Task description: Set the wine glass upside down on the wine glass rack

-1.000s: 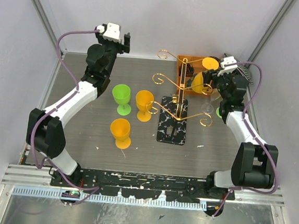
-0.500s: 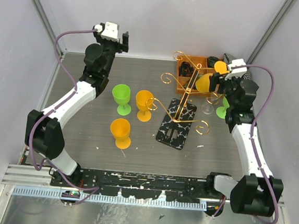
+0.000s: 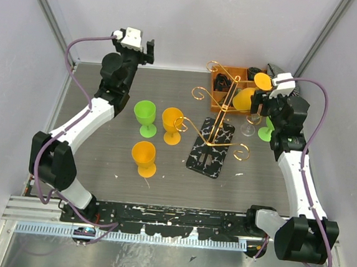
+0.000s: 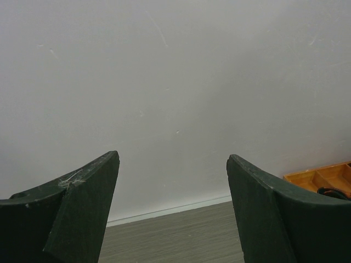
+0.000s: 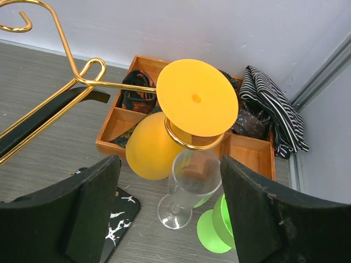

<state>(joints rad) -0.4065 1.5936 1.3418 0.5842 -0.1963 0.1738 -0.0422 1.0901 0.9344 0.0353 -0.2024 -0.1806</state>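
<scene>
Orange plastic glass hangs bowl-down from the rack, on its curled arm at the tray side. The stem sits in the gold loop and the foot rests on top. Right claw is spread wide to either side and appears to touch nothing. Left claw is also apart, well away from the rack, facing the wall. I judge the right claw should draw straight back from the rack, level, fingers clear of foot and wire. A nudge could drop the glass onto the clear glass beneath.
</scene>
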